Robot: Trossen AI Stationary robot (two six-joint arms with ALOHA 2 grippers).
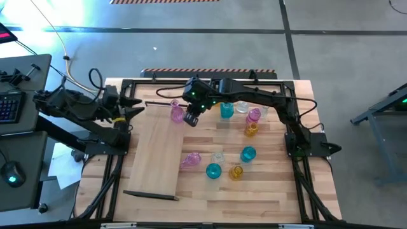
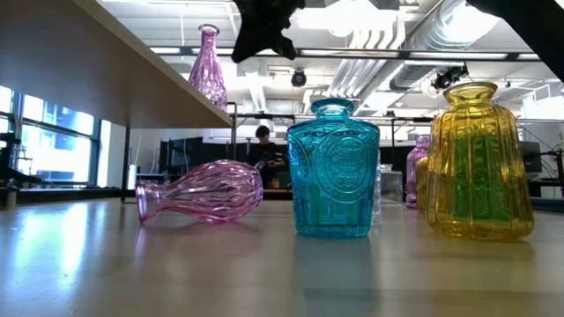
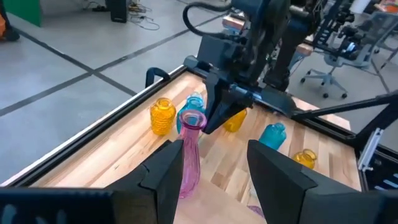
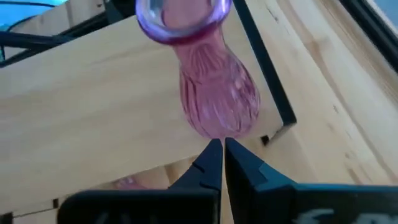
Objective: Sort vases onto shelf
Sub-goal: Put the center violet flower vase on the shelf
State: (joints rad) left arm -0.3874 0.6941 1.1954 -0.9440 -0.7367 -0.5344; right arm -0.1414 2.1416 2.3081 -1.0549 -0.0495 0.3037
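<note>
Most of the shelf lies bare toward the desk's near edge. At its far end, a pink vase stands upright, the right tool just beside it.

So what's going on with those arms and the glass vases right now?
Right gripper shut, empty, beside the pink vase standing on the shelf. Left gripper open, waiting at the shelf's far end. One pink vase lies tipped on the table; nothing blocking.

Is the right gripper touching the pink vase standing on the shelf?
Cannot tell. The right wrist view shows the right gripper with jaws shut, tips meeting the pink vase's base edge in the picture; no view shows a gap or contact plainly.
</note>
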